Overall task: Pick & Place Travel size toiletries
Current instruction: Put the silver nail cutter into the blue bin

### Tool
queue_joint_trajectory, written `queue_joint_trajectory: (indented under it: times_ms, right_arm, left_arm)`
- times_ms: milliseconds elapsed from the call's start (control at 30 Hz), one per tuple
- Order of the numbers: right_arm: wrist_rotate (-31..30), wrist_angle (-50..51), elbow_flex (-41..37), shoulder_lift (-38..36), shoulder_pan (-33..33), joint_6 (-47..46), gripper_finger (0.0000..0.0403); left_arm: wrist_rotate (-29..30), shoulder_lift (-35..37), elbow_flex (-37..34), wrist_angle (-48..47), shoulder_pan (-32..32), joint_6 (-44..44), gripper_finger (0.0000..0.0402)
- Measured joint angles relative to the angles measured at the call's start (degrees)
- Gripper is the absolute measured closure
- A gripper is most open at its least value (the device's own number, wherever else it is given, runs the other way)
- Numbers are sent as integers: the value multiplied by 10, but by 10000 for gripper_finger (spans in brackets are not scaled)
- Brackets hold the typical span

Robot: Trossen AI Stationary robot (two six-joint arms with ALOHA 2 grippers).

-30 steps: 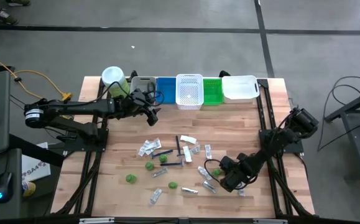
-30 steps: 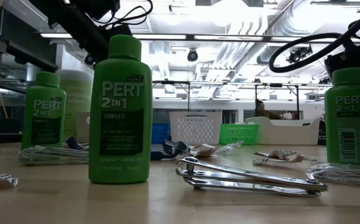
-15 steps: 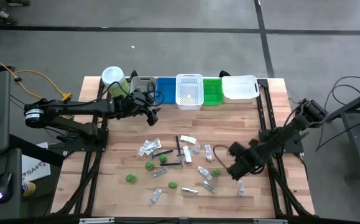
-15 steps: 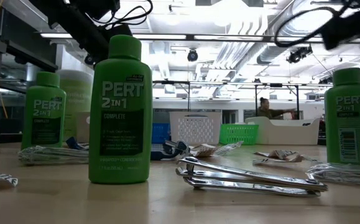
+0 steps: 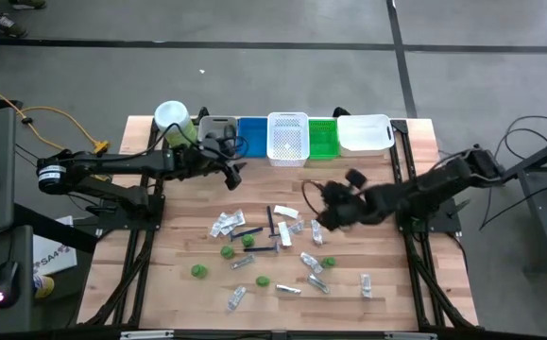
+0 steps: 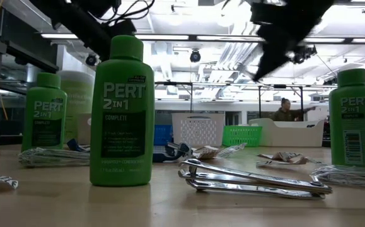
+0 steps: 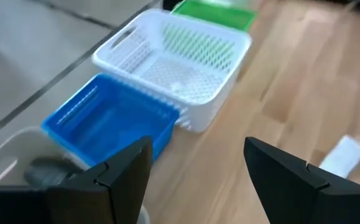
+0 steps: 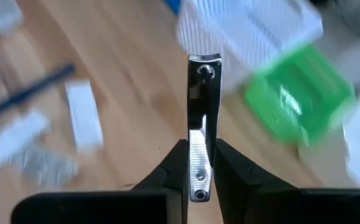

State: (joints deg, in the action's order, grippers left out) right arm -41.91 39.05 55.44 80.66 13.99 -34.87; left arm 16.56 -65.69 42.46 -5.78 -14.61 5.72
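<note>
My right gripper [image 8: 198, 163] is clamped on a nail clipper [image 8: 203, 118], carried above the desk [image 5: 405, 293] near the bins. The thin metal could swivel or slip mid-swing. My left gripper [image 7: 195, 168] waits, spread empty, by the blue bin [image 7: 108, 121].

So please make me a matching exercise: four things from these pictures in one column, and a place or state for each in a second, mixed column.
Things:
1. left gripper
2. right gripper
3. white basket
4. blue bin

Places or states:
A. between the blue bin and the green bin
B. shut on a metal nail clipper
C. open and empty, near the bins
D. next to the white basket, on its left in the high view

Pairs: 1-C, 2-B, 3-A, 4-D
</note>
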Motion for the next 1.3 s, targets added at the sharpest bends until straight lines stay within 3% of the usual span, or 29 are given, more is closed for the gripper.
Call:
queue_joint_trajectory:
  times_ms: [233,533,767,933,1167,1300]
  right_arm:
    - [89,-251,-4,0,-106,250,362]
    - [260,-472,-4,46,-191,394,362]
    - [365,-657,-4,109,-220,452,362]
    - [418,-737,-3,152,-231,456,362]
    - [426,-789,-4,184,-231,459,362]
    - [422,-790,-4,184,-230,464,362]
  left_arm:
    - [-103,0,0,73,0,-71,147]
    - [-197,-1,0,178,0,-131,147]
    - [-201,-1,0,194,0,-128,147]
    - [-201,-1,0,197,0,-122,147]
    - [-201,-1,0,198,0,-115,148]
    - [-207,-1,0,198,0,-112,173]
